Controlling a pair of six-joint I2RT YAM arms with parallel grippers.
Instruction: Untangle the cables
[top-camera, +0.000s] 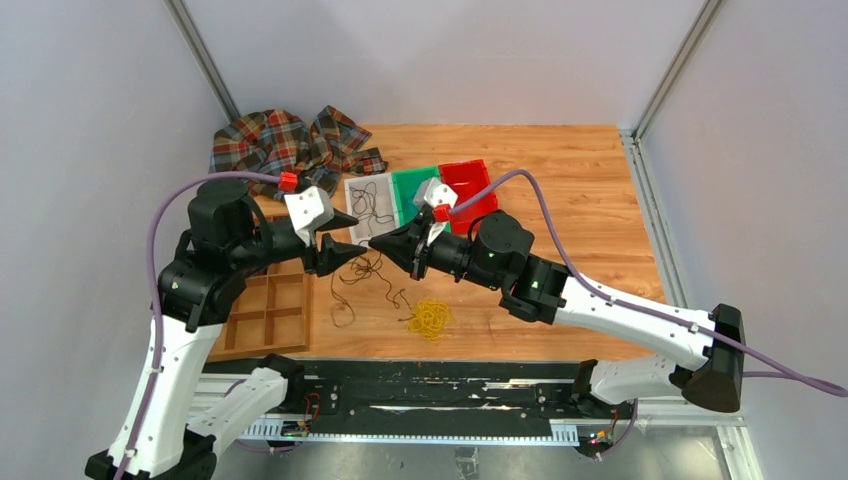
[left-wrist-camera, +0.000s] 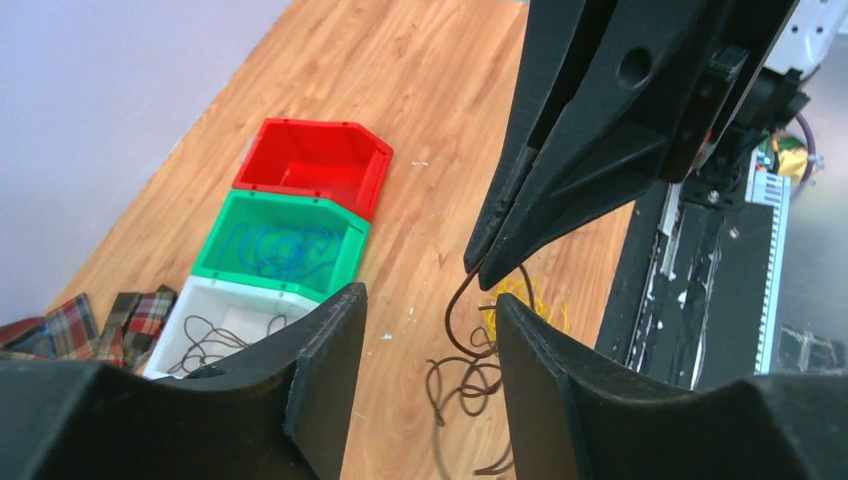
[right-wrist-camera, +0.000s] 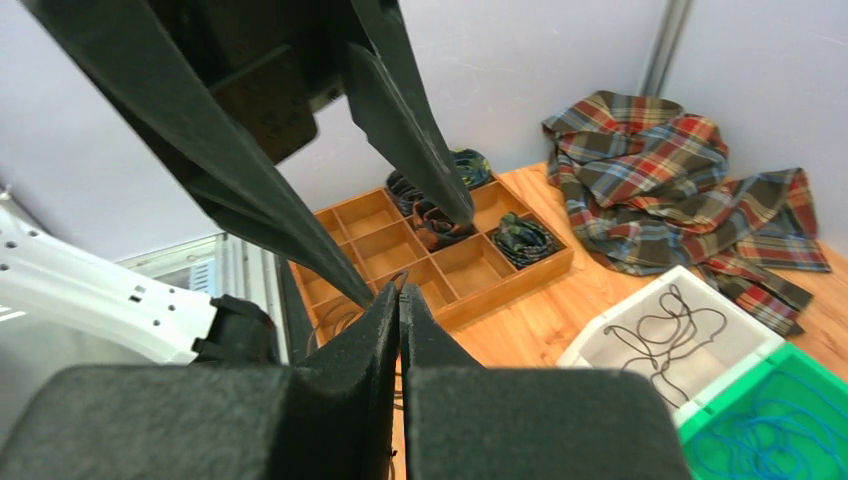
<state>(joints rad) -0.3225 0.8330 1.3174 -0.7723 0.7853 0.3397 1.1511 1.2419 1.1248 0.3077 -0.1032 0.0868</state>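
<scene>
The cables lie at the table's front middle. A dark brown strand (top-camera: 362, 272) trails down into a loose tangle, and a yellow bunch (top-camera: 430, 318) sits to its right. My right gripper (top-camera: 374, 243) is shut on the top of the dark strand (left-wrist-camera: 455, 320), whose small loop shows at its closed tips (right-wrist-camera: 400, 288). My left gripper (left-wrist-camera: 430, 305) faces it tip to tip and is open. The hanging strand passes between its fingers (left-wrist-camera: 540, 370), close to the right one, unclamped. The yellow bunch (left-wrist-camera: 530, 298) lies beyond.
Behind the grippers stands a row of bins: a white bin (top-camera: 352, 188) holding a dark cord, a green bin (top-camera: 406, 178) with blue-green strands, and a red bin (top-camera: 468, 172). A wooden divided tray (top-camera: 270, 312) is at front left. A plaid cloth (top-camera: 285, 140) lies at back left.
</scene>
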